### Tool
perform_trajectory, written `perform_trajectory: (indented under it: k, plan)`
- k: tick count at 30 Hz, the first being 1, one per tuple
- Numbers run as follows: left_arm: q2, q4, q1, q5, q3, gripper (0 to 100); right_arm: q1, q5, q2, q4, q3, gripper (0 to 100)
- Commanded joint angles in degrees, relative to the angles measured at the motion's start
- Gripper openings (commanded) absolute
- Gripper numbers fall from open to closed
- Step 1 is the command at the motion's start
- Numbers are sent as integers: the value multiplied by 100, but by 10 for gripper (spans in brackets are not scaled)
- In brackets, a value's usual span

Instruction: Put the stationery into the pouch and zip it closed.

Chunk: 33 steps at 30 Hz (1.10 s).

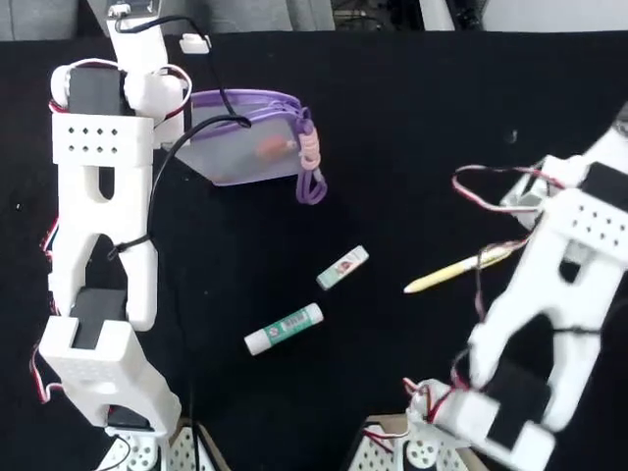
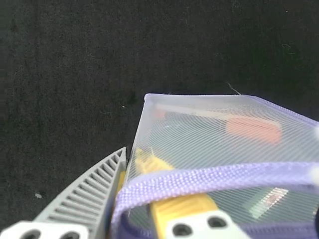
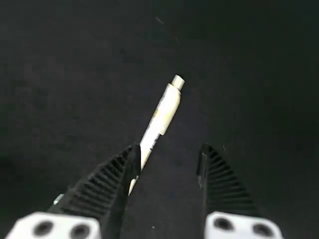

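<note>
The left gripper (image 2: 130, 153) grips the near corner of the pouch (image 2: 209, 149), its 2 fingers on either side of the clear ribbed wall: the grey ribbed finger (image 2: 92, 199) outside, the yellow finger (image 2: 174, 206) inside, seen through the plastic. The purple zipper band (image 2: 214, 177) runs across just above the yellow finger. Inside lie 2 things: a white and orange pen (image 2: 251, 129) and a small labelled item (image 2: 269, 200). The pouch hangs above the black table (image 2: 75, 74).

White arms (image 1: 98, 216), black servos (image 1: 93, 93), grey ribbed fingers (image 3: 107, 184).
</note>
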Motion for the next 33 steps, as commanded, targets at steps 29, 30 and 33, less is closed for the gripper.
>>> perform_trajectory:
  k: [29,30,33]
  plan:
    - [44,-519,295,-35,725,28,-18,-976,1138,-3798,2211,93]
    - [44,-519,286,-35,725,28,-26,-976,1138,-3824,2264,99]
    - [44,-519,286,-26,734,28,-70,-985,1138,-3824,2316,142]
